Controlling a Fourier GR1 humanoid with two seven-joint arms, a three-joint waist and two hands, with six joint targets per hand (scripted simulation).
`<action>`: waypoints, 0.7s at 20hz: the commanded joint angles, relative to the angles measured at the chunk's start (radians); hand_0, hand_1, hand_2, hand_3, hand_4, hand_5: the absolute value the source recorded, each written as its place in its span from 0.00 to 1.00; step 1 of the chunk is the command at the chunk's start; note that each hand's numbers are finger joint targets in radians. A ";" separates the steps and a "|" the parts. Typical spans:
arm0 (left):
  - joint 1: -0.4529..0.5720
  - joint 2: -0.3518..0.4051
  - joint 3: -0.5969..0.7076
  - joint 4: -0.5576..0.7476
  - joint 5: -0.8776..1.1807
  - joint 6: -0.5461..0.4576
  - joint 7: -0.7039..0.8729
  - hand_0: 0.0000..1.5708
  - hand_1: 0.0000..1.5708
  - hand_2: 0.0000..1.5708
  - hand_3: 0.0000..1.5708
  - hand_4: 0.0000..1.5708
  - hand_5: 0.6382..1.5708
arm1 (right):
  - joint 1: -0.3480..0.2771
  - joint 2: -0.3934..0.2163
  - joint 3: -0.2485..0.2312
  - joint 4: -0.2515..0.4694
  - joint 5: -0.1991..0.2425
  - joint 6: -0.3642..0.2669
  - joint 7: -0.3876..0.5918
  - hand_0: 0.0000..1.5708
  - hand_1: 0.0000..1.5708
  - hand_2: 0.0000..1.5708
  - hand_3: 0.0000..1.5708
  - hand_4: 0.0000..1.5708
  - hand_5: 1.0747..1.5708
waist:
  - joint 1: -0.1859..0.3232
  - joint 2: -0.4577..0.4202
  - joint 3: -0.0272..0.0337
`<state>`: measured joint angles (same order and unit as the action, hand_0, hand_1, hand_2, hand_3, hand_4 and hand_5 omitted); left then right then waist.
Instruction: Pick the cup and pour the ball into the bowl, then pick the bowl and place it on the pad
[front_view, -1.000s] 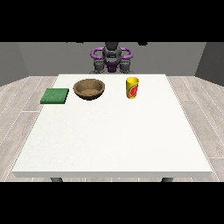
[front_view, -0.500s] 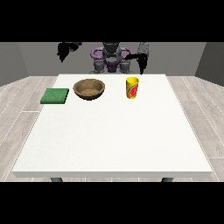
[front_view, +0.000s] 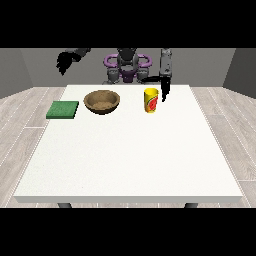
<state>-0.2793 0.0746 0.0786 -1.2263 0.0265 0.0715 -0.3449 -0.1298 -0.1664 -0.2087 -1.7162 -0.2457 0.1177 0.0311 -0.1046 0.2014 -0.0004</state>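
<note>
Yellow cylindrical cup with a red label (front_view: 151, 100) stands upright on the large white table (front_view: 130, 150), far side, right of centre. Ball not visible from this angle. Brown wooden bowl (front_view: 102, 101) sits to the cup's left, with the flat green square pad (front_view: 63, 109) further left. Hand at the view's right (front_view: 164, 89) hangs just beside the cup, fingers pointing downward, relaxed, holding nothing. Hand at the view's left (front_view: 64, 61) is raised, off the table's far left corner; finger state cannot be determined.
</note>
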 joint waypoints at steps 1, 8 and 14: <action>-0.021 -0.040 -0.014 0.145 -0.030 0.021 -0.071 0.00 0.00 0.00 0.00 0.09 0.85 | -0.011 -0.050 -0.048 0.075 -0.036 0.053 -0.005 0.00 0.00 0.00 0.00 0.43 0.98 | 0.000 -0.036 0.0003; -0.123 0.021 0.080 0.360 0.020 -0.034 -0.190 0.00 0.00 0.00 0.00 0.13 0.85 | -0.011 -0.060 -0.069 0.130 -0.040 0.072 -0.052 0.00 0.00 0.00 0.00 0.43 0.98 | -0.009 -0.025 0.0001; -0.121 -0.050 0.065 0.497 -0.062 0.121 -0.329 0.59 0.59 0.84 0.88 0.79 0.97 | -0.051 -0.109 -0.093 0.089 -0.110 0.123 -0.012 0.00 0.00 0.00 0.00 0.42 1.00 | -0.071 0.029 0.0000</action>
<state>-0.4177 0.0658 0.1708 -0.7978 0.0218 0.1110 -0.6167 -0.1606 -0.2421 -0.2755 -1.6289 -0.3125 0.2142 -0.0086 -0.1576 0.2320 -0.0004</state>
